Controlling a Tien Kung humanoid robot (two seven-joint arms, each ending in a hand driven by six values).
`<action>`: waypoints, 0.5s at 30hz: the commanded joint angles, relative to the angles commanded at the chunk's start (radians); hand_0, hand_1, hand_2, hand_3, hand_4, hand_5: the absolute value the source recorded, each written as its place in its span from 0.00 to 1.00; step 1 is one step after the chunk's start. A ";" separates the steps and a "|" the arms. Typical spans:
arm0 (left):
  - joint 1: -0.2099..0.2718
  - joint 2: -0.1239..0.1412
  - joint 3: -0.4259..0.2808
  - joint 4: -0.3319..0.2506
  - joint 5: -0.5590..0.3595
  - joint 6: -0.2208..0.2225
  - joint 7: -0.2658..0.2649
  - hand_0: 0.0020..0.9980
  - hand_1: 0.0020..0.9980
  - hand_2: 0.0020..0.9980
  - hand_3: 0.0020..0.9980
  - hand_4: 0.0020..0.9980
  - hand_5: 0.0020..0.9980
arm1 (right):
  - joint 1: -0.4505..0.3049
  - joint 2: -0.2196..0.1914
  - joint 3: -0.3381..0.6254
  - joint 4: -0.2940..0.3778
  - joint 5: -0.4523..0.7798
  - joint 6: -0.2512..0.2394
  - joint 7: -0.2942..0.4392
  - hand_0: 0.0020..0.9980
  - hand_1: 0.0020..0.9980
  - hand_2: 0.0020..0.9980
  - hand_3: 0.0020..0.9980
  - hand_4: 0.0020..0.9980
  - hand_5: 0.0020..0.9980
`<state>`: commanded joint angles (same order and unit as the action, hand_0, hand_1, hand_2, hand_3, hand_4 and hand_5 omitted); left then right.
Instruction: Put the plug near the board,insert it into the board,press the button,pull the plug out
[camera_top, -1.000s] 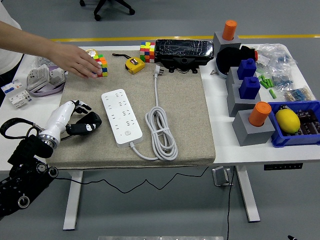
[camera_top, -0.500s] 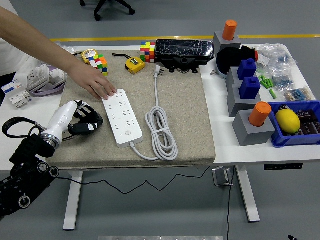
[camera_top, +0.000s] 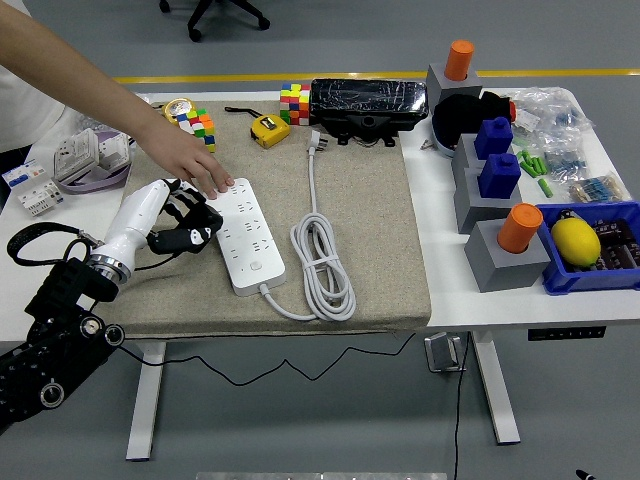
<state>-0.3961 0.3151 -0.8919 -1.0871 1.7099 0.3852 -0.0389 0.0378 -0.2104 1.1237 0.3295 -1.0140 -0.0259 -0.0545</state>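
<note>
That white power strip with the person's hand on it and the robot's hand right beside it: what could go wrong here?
The person's hand rests on the far end of the power strip, close to the robot's left hand, so the two might bump. The left hand might also nudge the strip out of place. The plug lies far off at the mat's far edge, a long reach.

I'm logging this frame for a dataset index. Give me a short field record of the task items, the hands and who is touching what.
power strip: white, flat on the grey mat
plug: lying on the mat beyond the strip, not inserted
cable: coiled right of the strip
left hand: at the strip's left edge, holding nothing
person's hand: resting on the strip's far left corner
right hand: not in view
</note>
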 joint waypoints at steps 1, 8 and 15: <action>-0.004 0.000 0.005 0.002 0.000 0.000 -0.002 0.44 0.35 0.35 0.47 0.63 0.01 | 0.000 0.000 -0.001 0.000 0.000 0.000 0.000 0.65 0.65 0.65 0.57 1.00 0.56; -0.043 0.006 0.069 0.029 0.004 -0.010 -0.026 0.44 0.35 0.35 0.47 0.63 0.01 | -0.001 -0.001 -0.005 0.001 0.002 0.000 0.000 0.65 0.65 0.65 0.57 1.00 0.56; -0.069 0.007 0.116 0.057 0.068 -0.001 -0.029 0.45 0.35 0.35 0.46 0.63 0.01 | 0.001 -0.001 -0.006 0.000 0.003 0.000 0.000 0.65 0.65 0.65 0.57 1.00 0.56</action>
<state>-0.4647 0.3217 -0.7764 -1.0302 1.7778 0.3841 -0.0680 0.0385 -0.2117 1.1174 0.3298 -1.0109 -0.0254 -0.0544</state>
